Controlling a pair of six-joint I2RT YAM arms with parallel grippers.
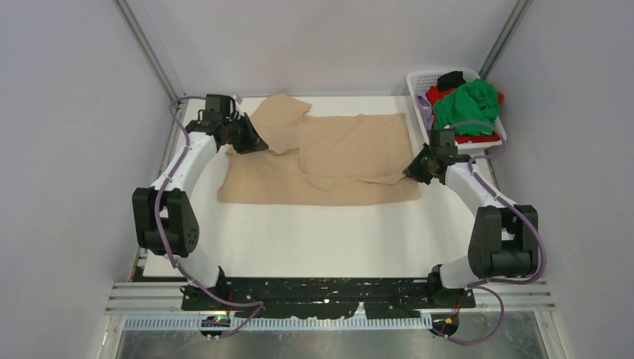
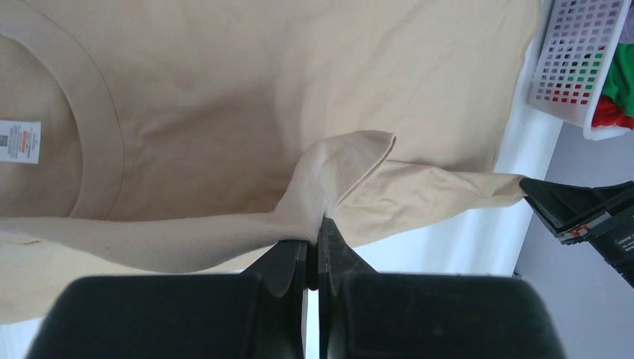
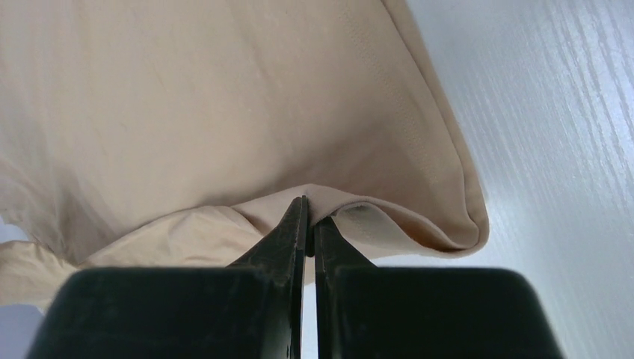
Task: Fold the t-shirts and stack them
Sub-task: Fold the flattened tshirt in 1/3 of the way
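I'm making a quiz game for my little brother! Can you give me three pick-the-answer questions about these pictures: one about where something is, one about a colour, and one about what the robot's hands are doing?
1. Where is the white basket?
A. at the far right of the table
B. at the near left
C. in the middle

2. What colour is the spread-out t-shirt?
A. red
B. blue
C. beige

3. How are the left gripper and right gripper?
A. both wide open
B. both shut on the spread-out t-shirt
C. both holding the basket

Answers:
1 A: the top view shows it in the far right corner.
2 C: the cloth is tan all over.
3 B: each wrist view shows the jaws pinched together on a fold of cloth.
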